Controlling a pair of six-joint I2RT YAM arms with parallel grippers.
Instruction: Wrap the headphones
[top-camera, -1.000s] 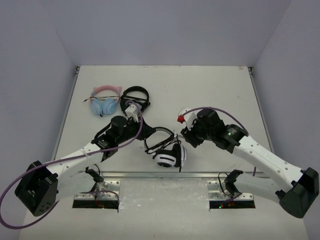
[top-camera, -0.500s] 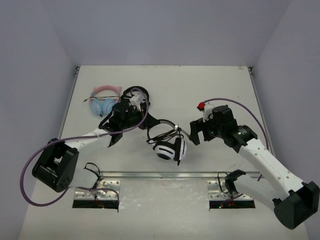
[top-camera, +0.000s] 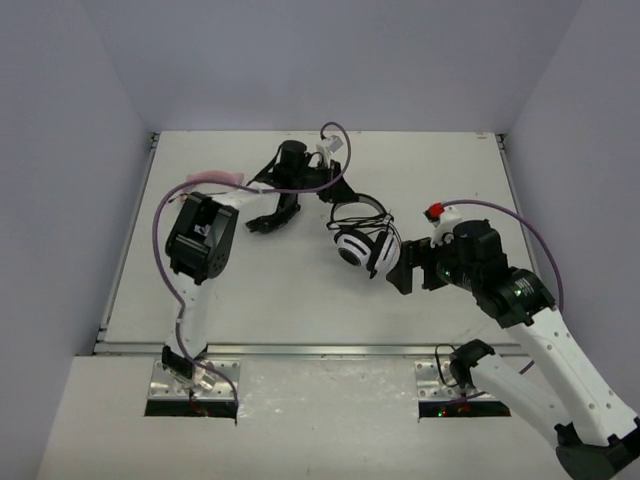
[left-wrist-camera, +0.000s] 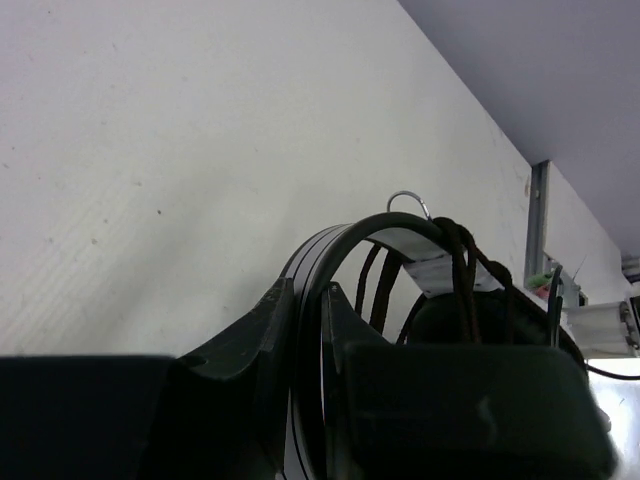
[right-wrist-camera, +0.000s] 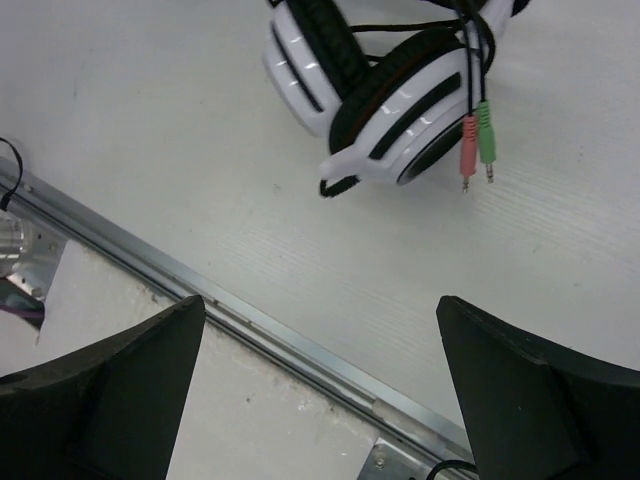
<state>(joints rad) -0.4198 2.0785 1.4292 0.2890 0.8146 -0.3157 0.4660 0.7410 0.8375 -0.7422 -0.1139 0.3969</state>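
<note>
The white headphones (top-camera: 362, 250) with black pads and striped cups hang tilted at mid table, with the thin black cable wound around the headband. My left gripper (top-camera: 337, 196) is shut on the headband (left-wrist-camera: 345, 245); in the left wrist view (left-wrist-camera: 305, 292) both fingers pinch it. The cable coils (left-wrist-camera: 462, 262) cross the band. My right gripper (top-camera: 402, 272) is open and empty just right of the cups. In the right wrist view (right-wrist-camera: 320, 400) the headphones (right-wrist-camera: 395, 95) lie ahead, with pink and green plugs (right-wrist-camera: 476, 150) dangling.
A pink headband (top-camera: 215, 178) of the cat-ear pair shows behind the left arm. A black pair (top-camera: 270, 218) lies partly under that arm. The metal rail of the table's front edge (right-wrist-camera: 250, 330) runs below my right gripper.
My left arm has swung far and to the right, carrying the headphones by the headband from the near middle. My right gripper has risen a little and opened wide.
</note>
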